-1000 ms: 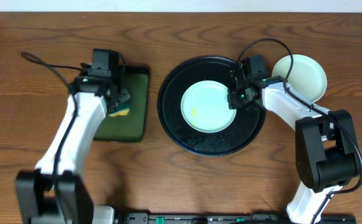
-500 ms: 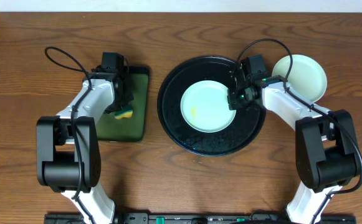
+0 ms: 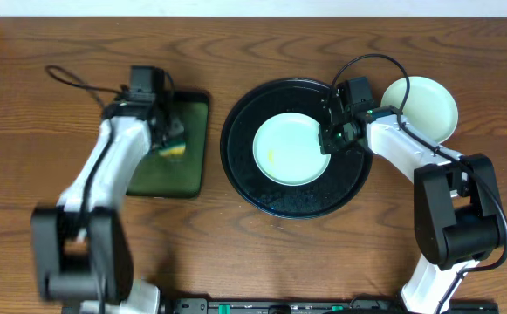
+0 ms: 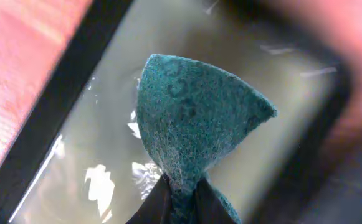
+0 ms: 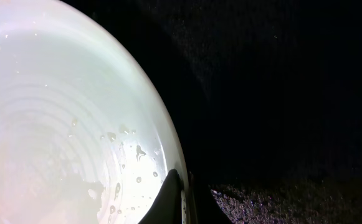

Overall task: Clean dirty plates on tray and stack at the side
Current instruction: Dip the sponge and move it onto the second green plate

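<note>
A pale mint-green plate (image 3: 291, 150) with a yellow smear lies on the round black tray (image 3: 244, 166). My right gripper (image 3: 328, 139) is shut on that plate's right rim; the wrist view shows the wet plate (image 5: 62, 124) pinched between the fingers (image 5: 181, 186). Another pale plate (image 3: 423, 106) rests on the table right of the tray. My left gripper (image 3: 167, 139) is shut on a green and yellow sponge (image 3: 174, 150) over the rectangular dark-green tray (image 3: 179, 179). The left wrist view shows the teal sponge (image 4: 193, 118) squeezed in the jaws (image 4: 179, 193). A third plate is not in view.
The dark-green tray (image 4: 75, 155) holds a wet, shiny film. Black cables loop off both arms, at the upper left (image 3: 65, 78) and above the right arm (image 3: 375, 61). Brown wooden table (image 3: 236, 253) lies around both trays.
My left arm has swung about over the green tray with the sponge in its grip, its cable shifting too. The right arm and the plate have not moved.
</note>
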Robot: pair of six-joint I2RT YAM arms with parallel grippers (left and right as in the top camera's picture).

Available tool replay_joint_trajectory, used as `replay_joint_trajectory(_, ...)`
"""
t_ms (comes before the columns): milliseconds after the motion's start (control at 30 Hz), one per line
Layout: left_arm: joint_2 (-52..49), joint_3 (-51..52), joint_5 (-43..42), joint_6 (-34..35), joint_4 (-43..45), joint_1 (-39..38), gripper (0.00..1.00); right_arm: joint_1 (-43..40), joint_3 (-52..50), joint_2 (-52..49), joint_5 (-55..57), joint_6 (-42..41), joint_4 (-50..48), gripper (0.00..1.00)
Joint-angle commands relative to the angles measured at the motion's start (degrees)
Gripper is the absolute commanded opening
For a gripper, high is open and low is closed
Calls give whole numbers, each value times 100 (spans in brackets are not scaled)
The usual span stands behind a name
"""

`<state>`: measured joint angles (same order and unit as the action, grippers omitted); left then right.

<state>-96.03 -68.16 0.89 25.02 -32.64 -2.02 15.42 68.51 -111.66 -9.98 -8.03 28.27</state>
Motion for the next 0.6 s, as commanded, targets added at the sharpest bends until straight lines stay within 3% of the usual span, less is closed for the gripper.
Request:
replay_joint_trajectory(0,1110,-140,-1150,-83,81,-22,8,118,-107,-269,155,144,127,1)
replay_joint_trajectory(200,1565,-140,-2120,-46,42,-485,8,118,-107,-269,155,142,129,1)
replay_joint_trajectory(567,697,-42,-1910,807,562,-2216,8,118,-107,-269,162,72,129,1)
